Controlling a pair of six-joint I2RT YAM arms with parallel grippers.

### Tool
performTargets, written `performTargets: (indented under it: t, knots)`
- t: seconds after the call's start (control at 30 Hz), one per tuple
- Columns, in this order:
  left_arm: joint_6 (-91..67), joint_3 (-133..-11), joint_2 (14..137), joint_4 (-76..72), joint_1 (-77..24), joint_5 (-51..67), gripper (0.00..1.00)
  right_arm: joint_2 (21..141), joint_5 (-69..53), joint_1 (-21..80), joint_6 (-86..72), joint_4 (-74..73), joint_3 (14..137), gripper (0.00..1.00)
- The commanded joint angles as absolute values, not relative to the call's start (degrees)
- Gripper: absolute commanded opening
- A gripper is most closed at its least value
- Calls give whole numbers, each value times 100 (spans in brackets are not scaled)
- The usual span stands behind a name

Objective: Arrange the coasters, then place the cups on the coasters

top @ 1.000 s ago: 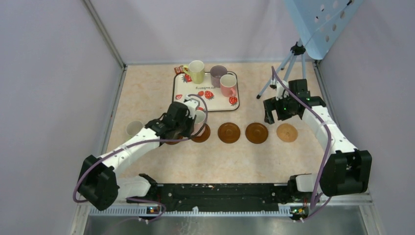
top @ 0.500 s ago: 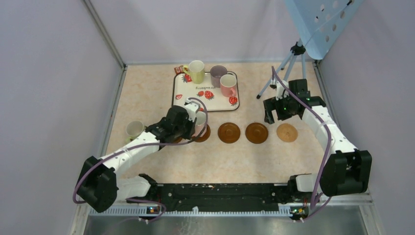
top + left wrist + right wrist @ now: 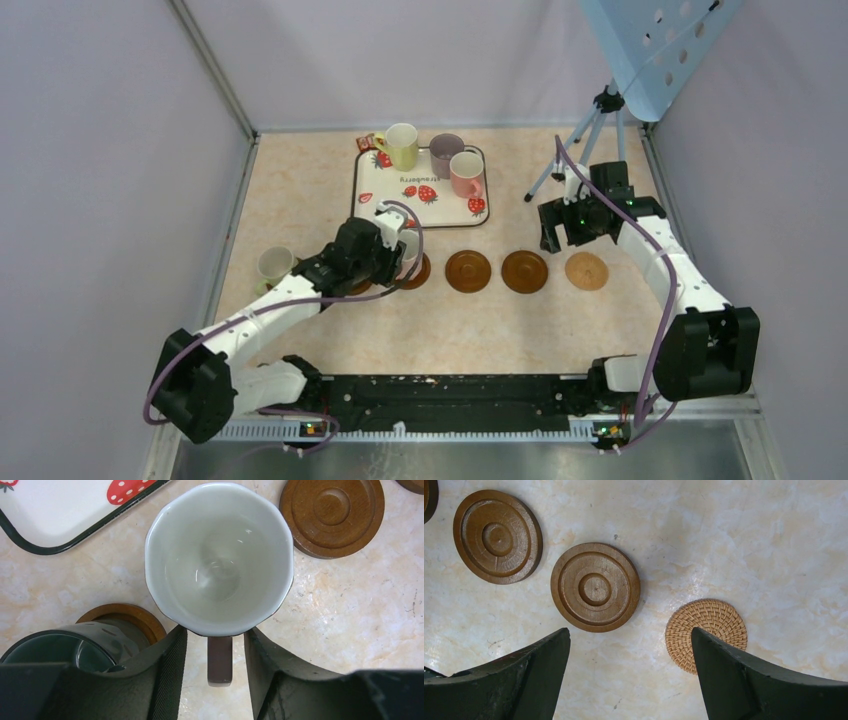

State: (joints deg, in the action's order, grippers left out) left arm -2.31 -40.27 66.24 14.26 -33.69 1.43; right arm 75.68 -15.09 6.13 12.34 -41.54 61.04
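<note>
- Overhead, tray (image 3: 372, 190): glossy white rectangle, dark rim.
- Mug (image 3: 219, 557) near it: faceted rim, pale glaze; left claw (image 3: 215, 635) half-open astride the handle (image 3: 220, 660), untouching.
- Ringed wooden coasters (image 3: 595, 586); only the right wrist reveals one woven disc (image 3: 706, 632).
- Right claw (image 3: 630, 632): wide, empty.

The only word that can be read is "strawberry". It is printed in small dark letters on the white tray (image 3: 450, 208), among its strawberry pictures, and is upside down in the top view. The print on the small red packet (image 3: 365, 143) at the tray's far left corner is too small to read.
</note>
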Motion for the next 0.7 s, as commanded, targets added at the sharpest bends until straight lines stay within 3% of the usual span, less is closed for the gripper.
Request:
performTargets:
  t: [0.0,0.23,0.57,0.67]
  knots:
    - [-98,-4062,6367,1398,-3389,53,53,7523,-1586,570,1219,-4007,6231,90]
    - [-96,-4071,6263,1677,-3384,-137,59,7513,-1597,571,1254,-4023,6223,90]
    - [-196,-4296,6124,2094,-3385,-32,98,7540,-1747,569,1274,-4042,6295,90]
    - [-65,-4527,6036,2341,-3384,177,99,7578,-1800,571,1201,-4045,6424,89]
